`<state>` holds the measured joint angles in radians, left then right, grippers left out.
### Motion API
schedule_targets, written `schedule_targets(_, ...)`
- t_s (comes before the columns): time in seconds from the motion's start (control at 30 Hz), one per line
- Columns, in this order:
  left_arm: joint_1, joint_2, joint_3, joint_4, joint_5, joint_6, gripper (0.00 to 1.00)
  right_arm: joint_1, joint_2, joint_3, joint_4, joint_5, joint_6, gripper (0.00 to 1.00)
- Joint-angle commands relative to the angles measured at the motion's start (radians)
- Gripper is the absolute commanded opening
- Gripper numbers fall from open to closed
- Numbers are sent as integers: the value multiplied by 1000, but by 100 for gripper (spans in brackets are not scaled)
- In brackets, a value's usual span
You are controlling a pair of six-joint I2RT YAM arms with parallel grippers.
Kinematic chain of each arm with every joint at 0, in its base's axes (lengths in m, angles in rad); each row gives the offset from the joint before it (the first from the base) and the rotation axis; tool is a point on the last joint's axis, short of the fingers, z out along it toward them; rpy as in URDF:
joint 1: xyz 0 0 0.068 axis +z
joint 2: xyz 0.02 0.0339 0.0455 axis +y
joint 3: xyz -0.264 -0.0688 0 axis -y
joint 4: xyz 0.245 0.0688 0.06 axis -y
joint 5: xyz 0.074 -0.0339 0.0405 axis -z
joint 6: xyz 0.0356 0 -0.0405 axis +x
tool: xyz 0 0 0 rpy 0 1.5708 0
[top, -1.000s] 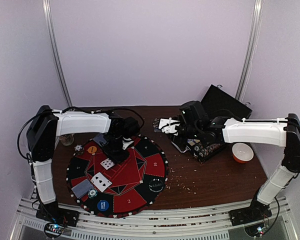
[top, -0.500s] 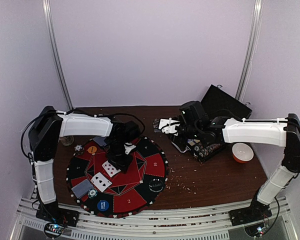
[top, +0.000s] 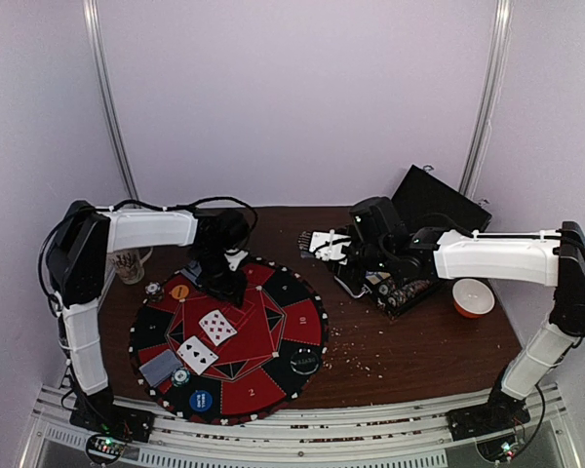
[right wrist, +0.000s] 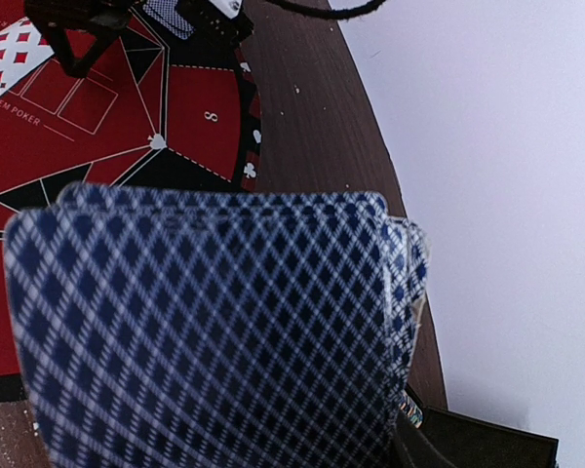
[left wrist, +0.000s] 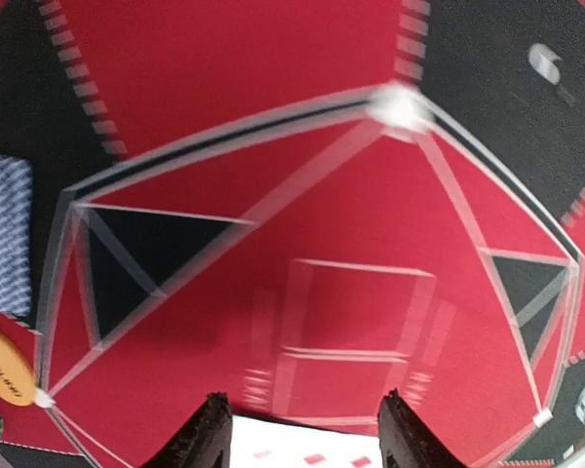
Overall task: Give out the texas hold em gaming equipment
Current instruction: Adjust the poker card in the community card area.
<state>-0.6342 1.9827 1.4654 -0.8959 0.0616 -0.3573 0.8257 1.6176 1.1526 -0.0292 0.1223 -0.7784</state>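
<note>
My left gripper [top: 222, 289] hovers open over the far middle of the round red-and-black mat [top: 263, 390]. In the left wrist view, its black fingertips [left wrist: 211, 436] stand apart over the edge of a white face-up card [left wrist: 302, 450] on the mat. Two face-up cards [top: 217, 327] [top: 197, 354] lie at the mat's centre, and a face-down card [top: 160, 367] at its near left. A yellow disc [top: 179, 291], a blue disc [top: 201, 400], a black disc [top: 304, 361] and striped chips [top: 180, 376] sit round the mat. My right gripper [top: 324, 244] is shut on a deck of blue-backed cards [right wrist: 214, 331], which hides its fingers.
A black hinged case [top: 409, 285] lies open at the back right, with its lid [top: 439, 200] raised. An orange-and-white bowl [top: 473, 297] stands to the right of it. A glass [top: 130, 265] stands by the left arm. Crumbs dot the brown table [top: 390, 351].
My left gripper has opened, left a face-up card on the mat's centre and pulled back toward the far left. The right arm and its deck have not moved.
</note>
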Motion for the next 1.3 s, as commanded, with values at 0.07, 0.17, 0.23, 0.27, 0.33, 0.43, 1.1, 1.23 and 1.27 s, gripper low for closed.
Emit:
schedule_targets(0.07,63,-30,-102,146,-61,-51,54,-3,-38,-8,0,6,45,43)
schedule_targets(0.17,64,-29,-142,172,-25,-69,51,-2,-39,-7,-2,8,45,43)
schedule_targets(0.23,61,-42,-180,187,-13,-84,48,-2,-39,-7,-2,7,45,43)
schedule_targets(0.27,61,-50,-205,186,-16,-89,45,-2,-39,-7,-2,6,45,43)
schedule_targets(0.33,62,-72,-240,181,-34,-100,41,-3,-39,-8,-1,4,46,43)
schedule_targets(0.43,62,-111,-283,155,-76,-118,41,-3,-39,-8,1,2,46,43)
schedule_targets(1.1,65,-220,-348,188,-103,-210,41,-1,-39,-14,-1,-3,43,43)
schedule_targets(1.23,88,-228,-315,190,-90,-190,43,-3,-41,-13,-3,-6,42,44)
schedule_targets(1.27,100,-234,-316,191,-85,-185,43,-1,-41,-13,-4,-6,42,43)
